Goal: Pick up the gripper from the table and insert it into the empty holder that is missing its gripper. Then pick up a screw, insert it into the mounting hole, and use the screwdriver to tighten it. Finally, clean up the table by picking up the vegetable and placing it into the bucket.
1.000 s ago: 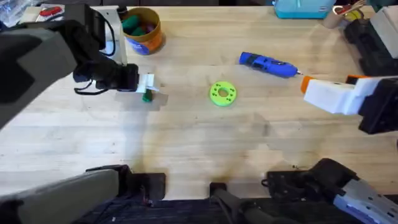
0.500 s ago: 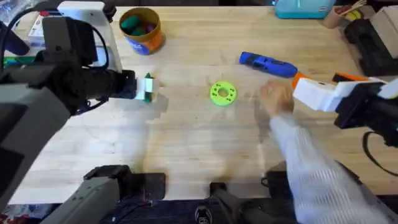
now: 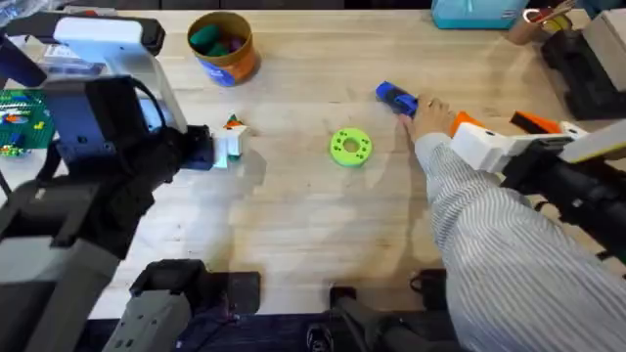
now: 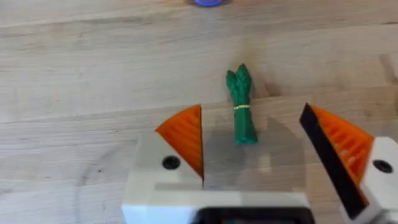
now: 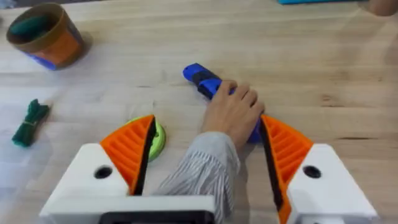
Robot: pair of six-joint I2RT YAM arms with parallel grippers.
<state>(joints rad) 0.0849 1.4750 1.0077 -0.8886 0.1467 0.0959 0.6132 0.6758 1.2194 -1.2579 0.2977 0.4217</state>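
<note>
The vegetable [image 4: 241,107], a small dark green bundle, lies flat on the wood. My left gripper [image 4: 255,144] hovers over it, open, with its orange pads [image 4: 184,137] on either side and apart from it. The vegetable [image 5: 30,123] also appears small in the right wrist view. The bucket [image 3: 222,46], orange with a blue band, stands at the far left with toy food inside. A person's hand [image 3: 431,119] rests on the blue screwdriver [image 3: 394,96]. My right gripper [image 3: 471,137] is open just beside that hand. The holder and screw are out of view.
A lime-green disc with holes [image 3: 350,147] lies mid-table. The person's striped sleeve [image 3: 499,235] crosses the right half from the front edge. A teal box [image 3: 474,12] and dark gear [image 3: 587,59] sit at the far right; a clear box with parts [image 3: 24,117] stands at the left.
A person's hand has reached in from the front right and settled on the screwdriver. My left arm has swung closer under the camera, its gripper staying over the vegetable. The right gripper shifted slightly left.
</note>
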